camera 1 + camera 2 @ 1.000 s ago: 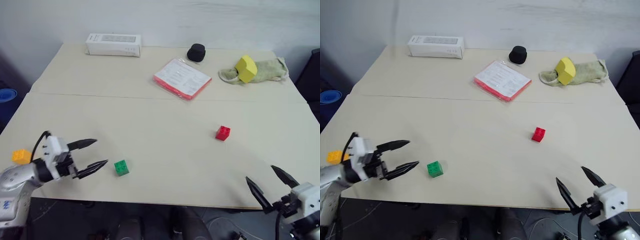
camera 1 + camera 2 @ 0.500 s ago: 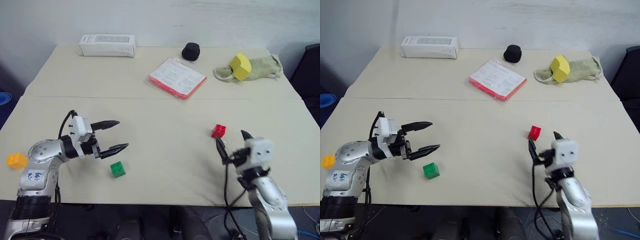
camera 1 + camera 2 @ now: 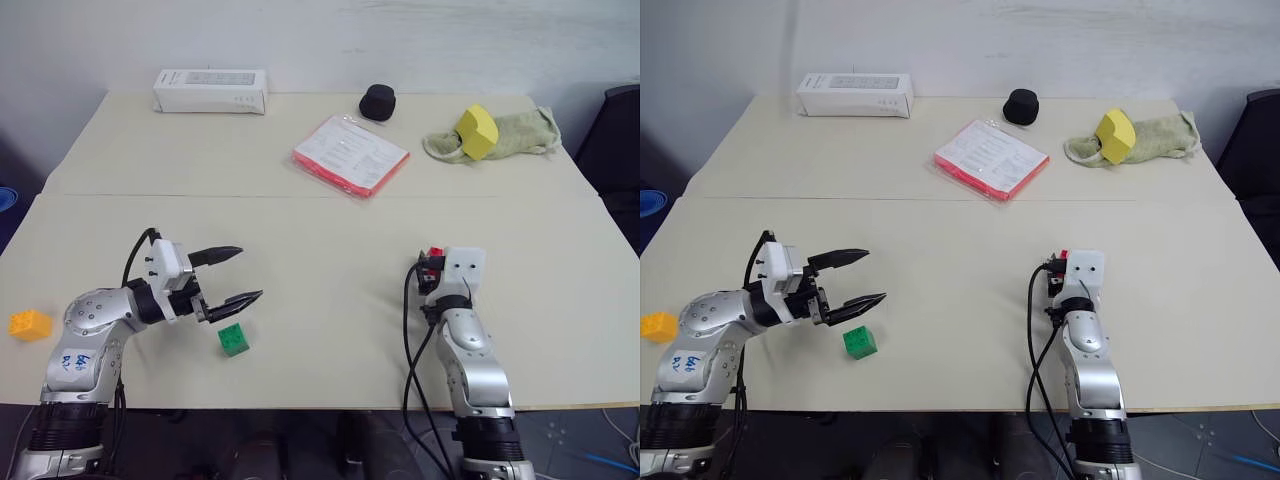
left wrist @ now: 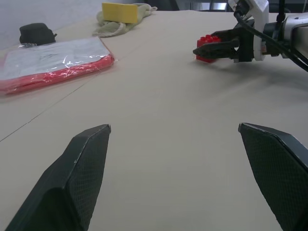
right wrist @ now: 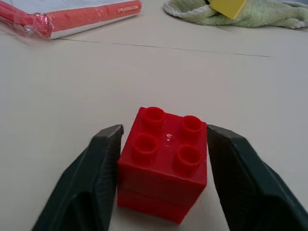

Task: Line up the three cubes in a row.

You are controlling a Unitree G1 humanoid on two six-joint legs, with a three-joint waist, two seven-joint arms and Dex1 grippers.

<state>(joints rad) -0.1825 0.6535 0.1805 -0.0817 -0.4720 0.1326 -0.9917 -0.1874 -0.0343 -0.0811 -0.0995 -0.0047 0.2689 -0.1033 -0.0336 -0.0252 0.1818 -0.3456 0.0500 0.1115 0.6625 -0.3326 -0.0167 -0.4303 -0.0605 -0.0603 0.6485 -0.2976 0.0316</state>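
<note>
The red cube sits on the table at the right, and my right gripper is shut on it, one black finger pressed against each side. In the head view the red cube peeks out past the white wrist. The green cube lies near the table's front edge, just below and right of my left gripper, which hovers open and holds nothing. Far to the left, by the table's edge, rests the orange-yellow cube. Across the table, the left wrist view catches the red cube between the right fingers.
Along the back stand a white box and a black object. A plastic-wrapped red-edged booklet lies mid-table. A larger yellow block rests on a green cloth at the back right.
My right arm has reached forward to the red cube and its fingers have closed on the cube's sides. The left gripper has stayed open, shifting forward and to the right.
</note>
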